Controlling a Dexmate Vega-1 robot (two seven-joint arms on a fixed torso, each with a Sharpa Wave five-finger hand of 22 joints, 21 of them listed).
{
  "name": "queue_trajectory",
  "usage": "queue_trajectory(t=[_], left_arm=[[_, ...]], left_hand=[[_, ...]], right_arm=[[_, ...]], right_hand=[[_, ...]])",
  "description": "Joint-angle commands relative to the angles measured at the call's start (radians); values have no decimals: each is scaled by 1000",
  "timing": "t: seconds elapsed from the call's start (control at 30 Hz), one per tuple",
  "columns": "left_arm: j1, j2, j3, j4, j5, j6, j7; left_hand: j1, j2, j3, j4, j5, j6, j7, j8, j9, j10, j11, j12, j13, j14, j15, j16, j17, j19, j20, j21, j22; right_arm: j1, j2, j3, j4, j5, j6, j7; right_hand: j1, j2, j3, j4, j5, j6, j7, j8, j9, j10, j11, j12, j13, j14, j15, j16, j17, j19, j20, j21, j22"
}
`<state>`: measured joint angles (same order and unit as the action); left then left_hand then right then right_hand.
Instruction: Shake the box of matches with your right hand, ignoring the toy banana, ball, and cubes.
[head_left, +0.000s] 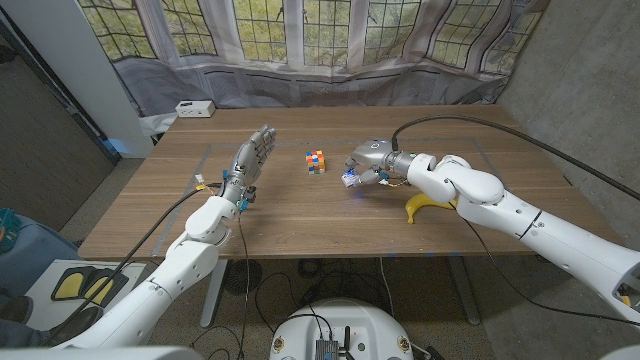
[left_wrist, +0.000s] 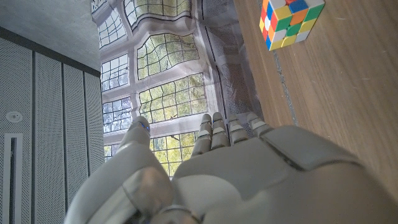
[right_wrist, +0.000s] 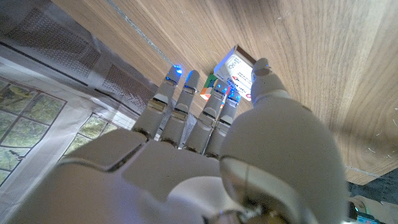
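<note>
both white robot arms come in from the near corners of the long wooden table (head_left: 300, 225). on the robot's left, the left hand (head_left: 250, 160) stands up off the tabletop with its fingers straight and slightly spread, holding nothing; from its wrist camera the fingers (left_wrist: 217, 134) point toward the leaded window backdrop. the right hand (head_left: 368, 165) is reached in toward the middle of the table, curled over a small white matchbox with blue and red print (head_left: 351, 178). from the right wrist camera the fingers (right_wrist: 186, 106) and thumb close around the matchbox (right_wrist: 236, 71), so it looks grasped, with the box held a little above the wood surface. just beside that hand, toward the robot's left, a multicoloured puzzle cube (head_left: 316, 161) sits apart from it on the wood, and the same cube (left_wrist: 289, 22) shows near the left hand's fingers in the left wrist camera. a yellow toy banana (head_left: 425, 207) lies under the right forearm, partly hidden by it. a small white box (head_left: 194, 108) rests at the far left corner of the table.
</note>
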<state>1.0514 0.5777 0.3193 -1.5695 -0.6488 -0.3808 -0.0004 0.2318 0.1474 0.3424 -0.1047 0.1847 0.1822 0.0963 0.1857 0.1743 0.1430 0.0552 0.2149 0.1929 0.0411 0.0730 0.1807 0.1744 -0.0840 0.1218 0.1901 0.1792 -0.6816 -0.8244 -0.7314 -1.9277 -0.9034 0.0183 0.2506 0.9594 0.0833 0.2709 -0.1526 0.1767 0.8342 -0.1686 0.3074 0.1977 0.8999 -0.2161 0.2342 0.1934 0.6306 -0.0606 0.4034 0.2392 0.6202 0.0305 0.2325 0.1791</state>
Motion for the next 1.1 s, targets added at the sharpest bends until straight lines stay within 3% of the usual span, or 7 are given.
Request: queue_trajectory(t=[0.03,0.57,1.1], left_arm=[[-12,2,7,7,-12,2,-26],[-25,2,14,24,-17,11,-42],[-34,7,17,27,-8,18,-41]], left_hand=[[-1,-13,9,0,-1,7,-3,1,3,1,-4,-3,4,-2,1,5,4,-3,10,8,4],[-2,-14,13,0,-1,7,-3,1,3,-1,-6,-3,4,-3,1,5,4,-4,11,9,4],[-2,-15,17,-1,-1,7,-3,0,3,0,-3,-3,4,-3,1,5,3,-5,11,9,4]], right_arm=[[-42,-4,39,-72,2,-46,8],[-74,11,89,-133,57,-97,0],[-100,18,125,-158,95,-135,-82]], right_hand=[[6,15,2,5,3,59,-54,5,3,8,-3,-6,2,5,-74,3,5,2,0,-3,3],[2,25,2,10,2,63,-54,2,3,9,-2,-10,2,8,-72,0,3,3,-1,-3,3],[1,28,3,10,1,68,-53,0,3,16,-2,-12,2,25,-77,-2,-3,9,-2,-2,3]])
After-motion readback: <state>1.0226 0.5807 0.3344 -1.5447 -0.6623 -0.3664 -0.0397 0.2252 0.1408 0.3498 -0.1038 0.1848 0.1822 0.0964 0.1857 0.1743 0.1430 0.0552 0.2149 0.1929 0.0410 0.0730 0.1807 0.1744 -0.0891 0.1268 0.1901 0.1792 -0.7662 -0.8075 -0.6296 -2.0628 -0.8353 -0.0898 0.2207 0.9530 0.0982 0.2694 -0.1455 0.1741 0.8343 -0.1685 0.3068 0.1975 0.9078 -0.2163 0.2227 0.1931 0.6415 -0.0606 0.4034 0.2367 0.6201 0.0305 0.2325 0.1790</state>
